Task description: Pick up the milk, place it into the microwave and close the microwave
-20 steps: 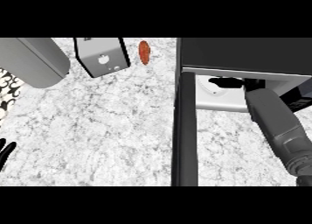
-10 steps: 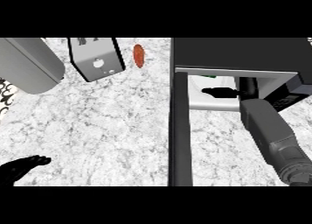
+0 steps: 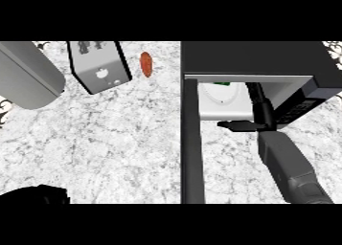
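Observation:
The milk (image 3: 219,98), of which only a bit of green shows, stands inside the black microwave (image 3: 251,57) at the right. The microwave's door (image 3: 192,143) is swung open and runs down the picture as a dark bar. My right hand (image 3: 258,115) is at the cavity's mouth, its fingers straight along the turntable's right side and its thumb pointing left below the turntable. My left hand (image 3: 32,194) shows only as a dark shape at the lower left, over the marble counter (image 3: 109,139).
A silver toaster-like box (image 3: 97,67) lies at the back left of the counter. A big grey cylinder (image 3: 21,72) lies further left. A small orange-red thing (image 3: 146,63) sits between the box and the microwave.
My right hand has drawn back a little from deep in the cavity toward its mouth, leaving the milk inside. My left hand has moved from the left edge to the lower left corner.

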